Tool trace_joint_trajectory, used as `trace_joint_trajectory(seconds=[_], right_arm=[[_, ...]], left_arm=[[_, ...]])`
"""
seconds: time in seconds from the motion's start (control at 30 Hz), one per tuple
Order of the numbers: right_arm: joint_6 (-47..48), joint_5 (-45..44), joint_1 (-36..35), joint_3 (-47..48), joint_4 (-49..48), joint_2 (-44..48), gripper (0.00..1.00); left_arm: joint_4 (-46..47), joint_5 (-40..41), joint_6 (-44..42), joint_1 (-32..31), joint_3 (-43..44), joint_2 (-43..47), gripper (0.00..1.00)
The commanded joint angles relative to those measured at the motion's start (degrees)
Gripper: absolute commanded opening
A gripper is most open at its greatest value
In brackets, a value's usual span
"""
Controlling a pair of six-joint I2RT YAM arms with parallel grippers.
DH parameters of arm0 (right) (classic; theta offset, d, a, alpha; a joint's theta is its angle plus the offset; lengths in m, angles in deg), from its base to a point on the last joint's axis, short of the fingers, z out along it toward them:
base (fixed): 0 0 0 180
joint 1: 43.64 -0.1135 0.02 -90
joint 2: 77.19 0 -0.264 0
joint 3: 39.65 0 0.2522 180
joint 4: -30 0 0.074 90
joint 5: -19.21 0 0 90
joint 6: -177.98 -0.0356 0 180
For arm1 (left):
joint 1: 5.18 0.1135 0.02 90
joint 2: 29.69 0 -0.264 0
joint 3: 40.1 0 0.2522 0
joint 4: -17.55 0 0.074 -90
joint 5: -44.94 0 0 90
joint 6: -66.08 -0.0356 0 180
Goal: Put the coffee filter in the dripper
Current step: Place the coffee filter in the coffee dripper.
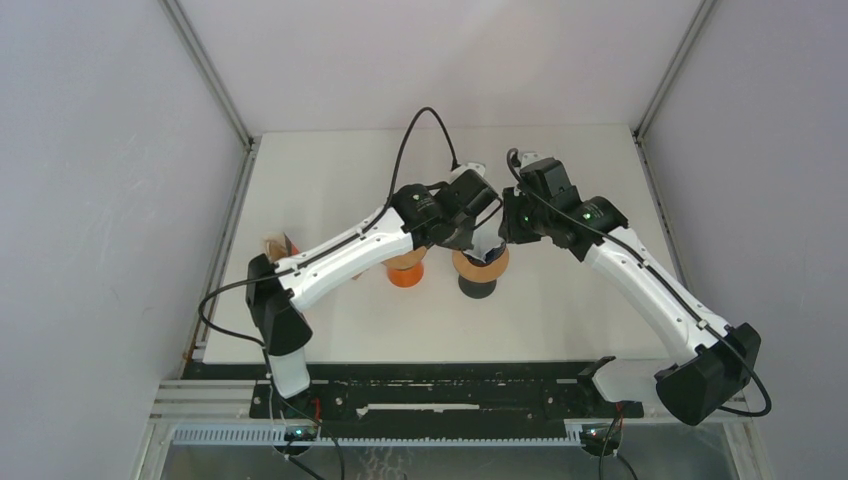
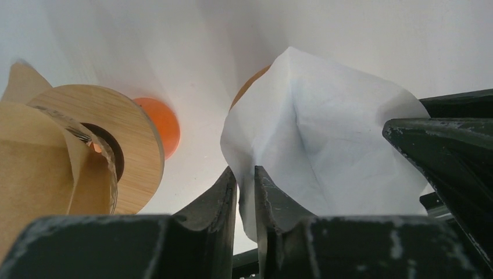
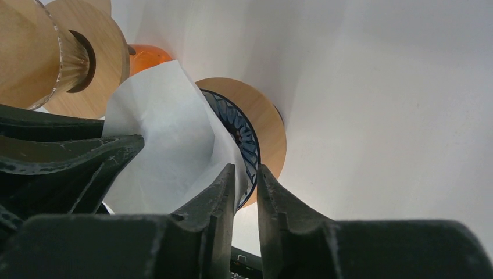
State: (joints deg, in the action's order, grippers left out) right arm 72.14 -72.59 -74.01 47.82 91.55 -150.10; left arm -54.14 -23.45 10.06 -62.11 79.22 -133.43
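Note:
The white coffee filter (image 2: pixel 325 133) hangs partly opened between both grippers, just above the dripper (image 1: pixel 466 264), which has a wooden collar on a dark base. The dripper's blue ribbed cone (image 3: pixel 241 125) shows behind the filter (image 3: pixel 163 133) in the right wrist view. Only a sliver of its collar (image 2: pixel 250 87) shows in the left wrist view. My left gripper (image 2: pixel 245 170) is slightly open at the filter's lower edge. My right gripper (image 3: pixel 247 167) is slightly open at the opposite edge, right beside the dripper's rim. In the top view both grippers (image 1: pixel 476 228) (image 1: pixel 506 232) meet over the dripper.
A second dripper (image 1: pixel 405 264), with a wooden collar, an orange base and a brown filter (image 2: pixel 35 168) in it, stands just left of the first. Another brown paper object (image 1: pixel 275 245) lies at the table's left edge. The enclosure walls rise on both sides.

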Motion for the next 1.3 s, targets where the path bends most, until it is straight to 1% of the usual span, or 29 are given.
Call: trace_joint_trajectory(seconds=[0.0, 0.2, 0.47, 0.63, 0.87, 1.27], right_arm=[[0.89, 0.57, 0.05, 0.91, -1.19, 0.04, 0.31], [1.16, 1.76, 0.45, 0.91, -1.87, -0.20, 0.45], [1.40, 4.93, 1.35, 1.01, -3.50, -0.91, 0.53], [1.85, 5.58, 1.97, 1.01, -3.02, -2.73, 0.55], [2.31, 3.83, 2.38, 0.59, -1.33, -4.47, 0.56], [2.39, 3.23, 2.46, -1.47, -1.76, -5.78, 0.56]], left_arm=[[1.34, -1.04, -1.52, 0.32, 3.61, -0.14, 0.24], [1.07, -0.87, -2.07, 0.32, 4.59, -0.61, 0.34], [1.00, -1.81, -2.42, 0.32, 5.43, -1.86, 0.35], [0.95, -2.00, -2.47, 0.33, 5.35, -2.29, 0.35], [0.64, -1.93, -2.78, 0.32, 5.29, -2.83, 0.37], [-0.33, -1.02, -3.00, 0.33, 4.70, -3.30, 0.38]])
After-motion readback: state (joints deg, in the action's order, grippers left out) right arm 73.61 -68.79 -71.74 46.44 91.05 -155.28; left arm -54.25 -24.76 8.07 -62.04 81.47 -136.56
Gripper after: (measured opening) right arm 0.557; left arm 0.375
